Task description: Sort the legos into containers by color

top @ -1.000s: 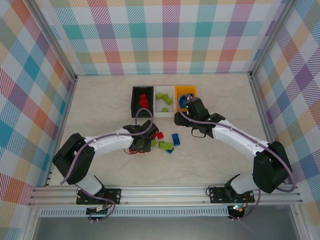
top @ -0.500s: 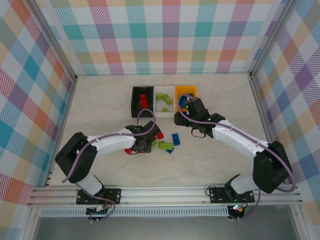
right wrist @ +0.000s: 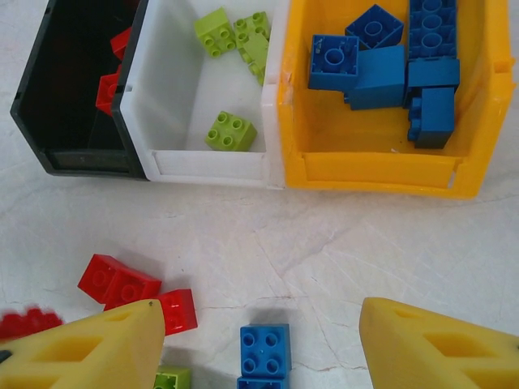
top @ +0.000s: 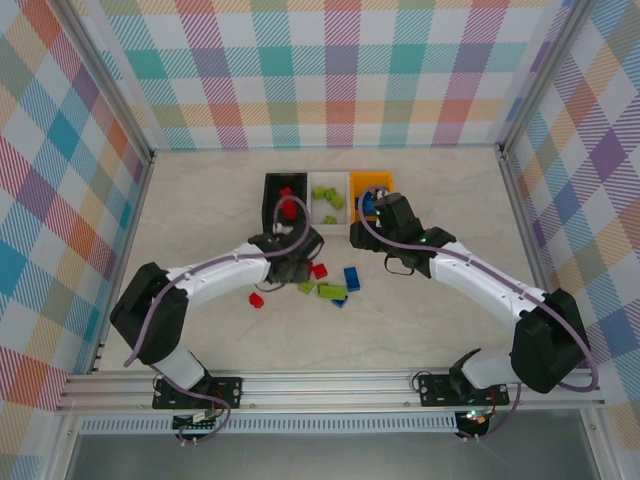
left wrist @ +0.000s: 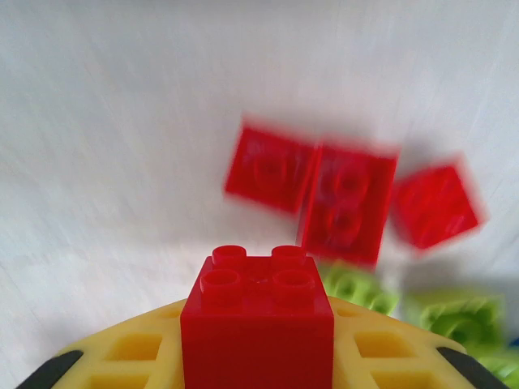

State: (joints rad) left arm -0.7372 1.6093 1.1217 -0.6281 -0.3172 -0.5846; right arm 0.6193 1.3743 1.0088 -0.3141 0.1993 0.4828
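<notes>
A red brick (left wrist: 258,324) is pinched in the left hand (top: 292,258) above the table (top: 200,220). The right hand (right wrist: 259,328) is held spread and empty. Some reds are sorted into the black bin (right wrist: 49,121), greens into the white bin (right wrist: 174,121) and blues into the orange-yellow bin (right wrist: 365,170). Loose bricks (top: 332,292) of each colour are left.

The left tool (left wrist: 258,369) pinches a red brick (left wrist: 258,320); the right tool (right wrist: 261,332) hangs with fingers spread
</notes>
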